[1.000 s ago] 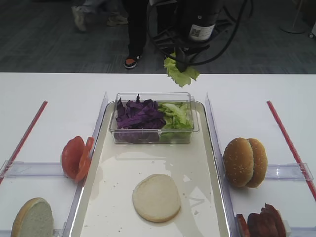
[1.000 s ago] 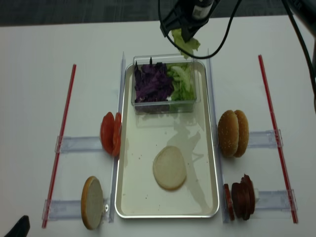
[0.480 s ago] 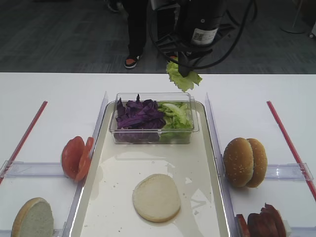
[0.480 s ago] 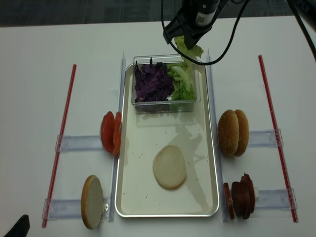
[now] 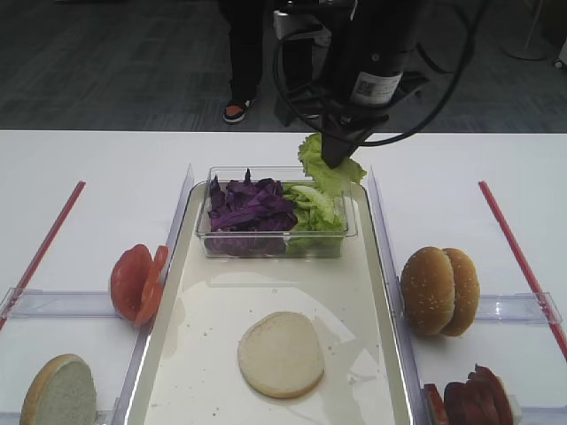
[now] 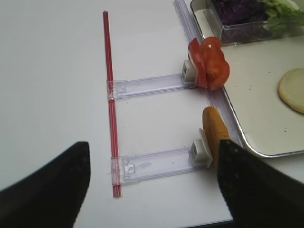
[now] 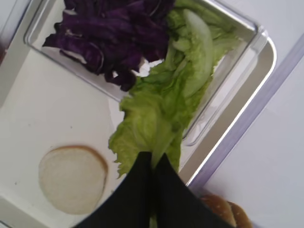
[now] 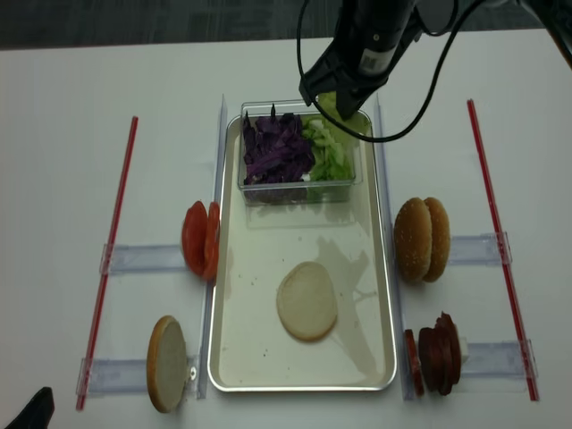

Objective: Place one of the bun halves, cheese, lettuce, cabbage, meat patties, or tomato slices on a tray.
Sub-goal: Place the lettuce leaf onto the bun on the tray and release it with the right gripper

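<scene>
While the right claw (image 7: pixel 153 164) pinches a ruffled leaf of lettuce (image 7: pixel 152 121) by one edge, the leaf hangs free below the closed tips, above the far right end of the tray (image 5: pixel 390 292) and over the lettuce side of the clear tub (image 5: pixel 350 232). Holding it by the margin lets the bulk of the leaf dangle clear, so it can likely be laid flat on release.

The tub sits at the far end of the tray; purple cabbage (image 5: pixel 248 208) fills its left side, green leaves its right. One bun half (image 5: pixel 280 353) lies cut face up on the tray's near middle, probably the base for stacking; judged from this, the leaf is meant for it or for bare tray beside it.

Other stock stands on edge in clear holders on the table (image 5: pixel 89 177) on both sides of the tray, within each arm's reach:
- tomato slices (image 5: pixel 137 282), left
- a second bun half (image 5: pixel 60 391), near left
- a bun pair (image 5: pixel 439 290), right
- meat patties (image 5: pixel 469 398), near right

The left claw (image 6: pixel 152 180) is parked well above the near left table, fingers spread wide, holding nothing.

Writing: a white sticker with a QR-type code on the right arm (image 5: pixel 372 86); nothing readable.
</scene>
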Motion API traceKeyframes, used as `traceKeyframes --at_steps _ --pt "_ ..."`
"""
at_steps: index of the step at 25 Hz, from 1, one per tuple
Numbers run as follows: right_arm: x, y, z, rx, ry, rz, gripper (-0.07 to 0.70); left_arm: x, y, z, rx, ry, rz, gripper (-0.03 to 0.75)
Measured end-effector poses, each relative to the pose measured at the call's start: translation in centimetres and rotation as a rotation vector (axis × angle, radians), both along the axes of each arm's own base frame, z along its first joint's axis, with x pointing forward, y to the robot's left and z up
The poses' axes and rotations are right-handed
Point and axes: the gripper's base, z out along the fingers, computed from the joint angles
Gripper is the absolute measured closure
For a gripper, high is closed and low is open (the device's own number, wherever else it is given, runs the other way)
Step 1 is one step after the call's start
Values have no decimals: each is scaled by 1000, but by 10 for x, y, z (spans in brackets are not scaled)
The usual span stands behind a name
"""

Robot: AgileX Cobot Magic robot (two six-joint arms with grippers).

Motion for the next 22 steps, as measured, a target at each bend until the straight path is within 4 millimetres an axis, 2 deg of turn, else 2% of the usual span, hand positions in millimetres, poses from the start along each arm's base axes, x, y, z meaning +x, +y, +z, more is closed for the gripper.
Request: traceKeyframes --at_steps 8,17,20,22 --pt "-30 3 -10 9 72 38 596 0 0 0 0 0 0 193" --pt "-66 47 -28 -16 74 164 596 0 0 0 0 0 0 193" --pt "-73 54 -32 -16 74 183 596 0 0 0 0 0 0 193" --pt "-82 57 -44 -32 99 187 596 0 0 0 0 0 0 193"
